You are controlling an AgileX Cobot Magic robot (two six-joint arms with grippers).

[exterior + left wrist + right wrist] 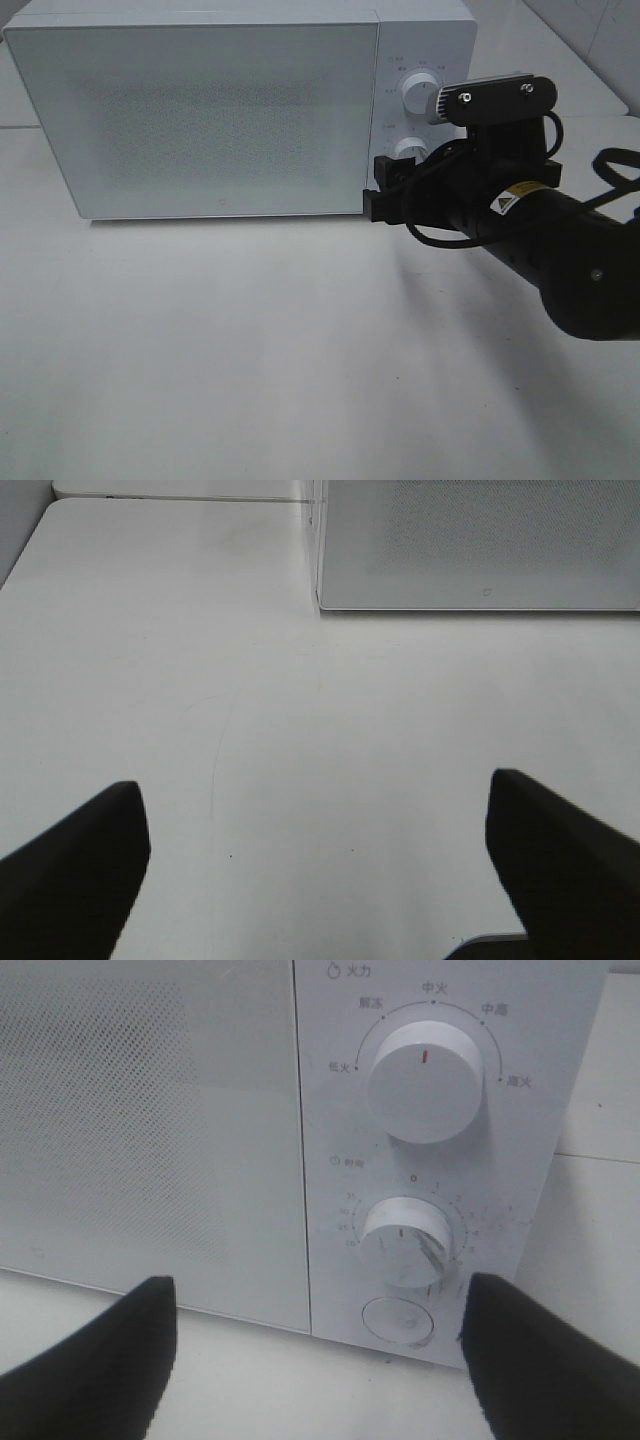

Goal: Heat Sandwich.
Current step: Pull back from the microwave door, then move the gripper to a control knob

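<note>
From the high camera we see a white box-shaped microwave oven (220,110) standing along the far edge of the pale white desk (250,350), its speckled front door (200,130) closed. The black right arm (560,260) reaches in from the desk's right edge. The right gripper (382,190) hangs just in front of the oven near the door's lower right corner, below the upper round white dial (418,95) and beside the lower round white dial (408,150). From the left wrist we see the left gripper (312,785) with its two black fingers spread wide above the desk, holding nothing, the oven's front ahead. From the right wrist we see the right gripper's jaws well apart and empty, with the lower dial and a round white push button (397,1320) showing between them; both dials' red marks point upward. The sandwich shows in no view, so we cannot tell where it is
</note>
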